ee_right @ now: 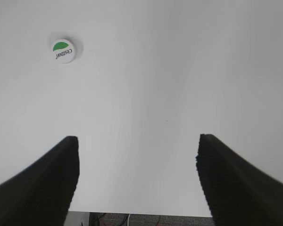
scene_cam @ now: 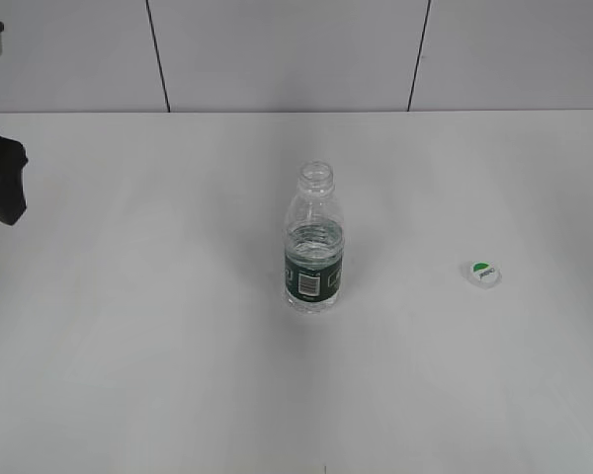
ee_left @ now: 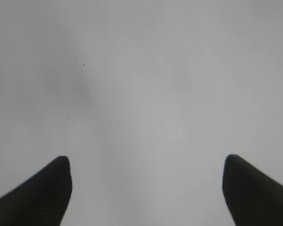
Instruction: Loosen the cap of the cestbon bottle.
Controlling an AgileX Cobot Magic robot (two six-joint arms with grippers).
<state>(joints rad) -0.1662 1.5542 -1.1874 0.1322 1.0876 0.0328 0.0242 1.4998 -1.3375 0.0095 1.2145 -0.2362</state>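
The cestbon bottle (scene_cam: 313, 242) stands upright in the middle of the white table, its threaded neck bare and open. The cap (scene_cam: 482, 275) lies on the table to the bottle's right, well apart from it, green mark up; it also shows in the right wrist view (ee_right: 64, 50) at the upper left. My left gripper (ee_left: 146, 162) is open and empty over bare table; a dark part of the left arm (scene_cam: 2, 183) shows at the exterior view's left edge. My right gripper (ee_right: 137, 141) is open and empty, out of the exterior view.
The white table (scene_cam: 158, 326) runs back to a panelled wall (scene_cam: 277, 49). The table's edge (ee_right: 141, 213) shows at the bottom of the right wrist view, with floor and cables beyond it.
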